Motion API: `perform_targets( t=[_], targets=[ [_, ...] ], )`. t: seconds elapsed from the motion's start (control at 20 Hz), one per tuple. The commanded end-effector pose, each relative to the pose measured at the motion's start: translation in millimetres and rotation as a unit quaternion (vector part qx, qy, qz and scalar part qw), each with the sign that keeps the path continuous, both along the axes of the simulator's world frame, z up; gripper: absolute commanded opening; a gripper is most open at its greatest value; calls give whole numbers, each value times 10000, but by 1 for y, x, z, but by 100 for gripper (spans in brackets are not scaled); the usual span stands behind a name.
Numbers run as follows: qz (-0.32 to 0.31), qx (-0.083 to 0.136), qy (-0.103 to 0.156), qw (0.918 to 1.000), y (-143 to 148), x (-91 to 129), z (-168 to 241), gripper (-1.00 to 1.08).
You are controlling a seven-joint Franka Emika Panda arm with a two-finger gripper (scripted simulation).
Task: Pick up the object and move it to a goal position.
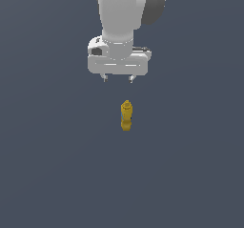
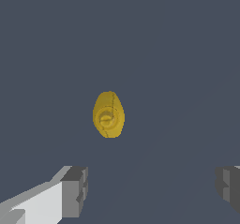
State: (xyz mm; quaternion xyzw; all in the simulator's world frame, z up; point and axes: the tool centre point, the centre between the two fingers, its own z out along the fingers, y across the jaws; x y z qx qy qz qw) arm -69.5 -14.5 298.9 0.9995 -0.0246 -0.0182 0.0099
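Your exterior view shows the small glossy yellow-golden bottle-like object (image 1: 126, 115) upright below the white gripper (image 1: 118, 78), while your wrist view shows its knobbed top beyond, untouched by the spread fingers (image 2: 75, 190).

exterior view: off-arm, faces the white gripper (image 1: 118, 79) head-on from mid range, plain dark ground behind. wrist view: on the wrist, looks straight down, close, fingertips (image 2: 75, 190) at frame edge. both views share the yellow object (image 1: 126, 115) (image 2: 108, 115)
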Motion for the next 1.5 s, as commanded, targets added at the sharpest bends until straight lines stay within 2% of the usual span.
perform_targets(
  t=[0.0, 0.8, 1.45],
  targets=[
    [0, 0, 0, 10000, 0, 0, 0, 100],
    [246, 12, -77, 9997, 11, 7, -1, 100],
    [244, 82, -160, 9995, 31, 18, -62, 100]
  ],
)
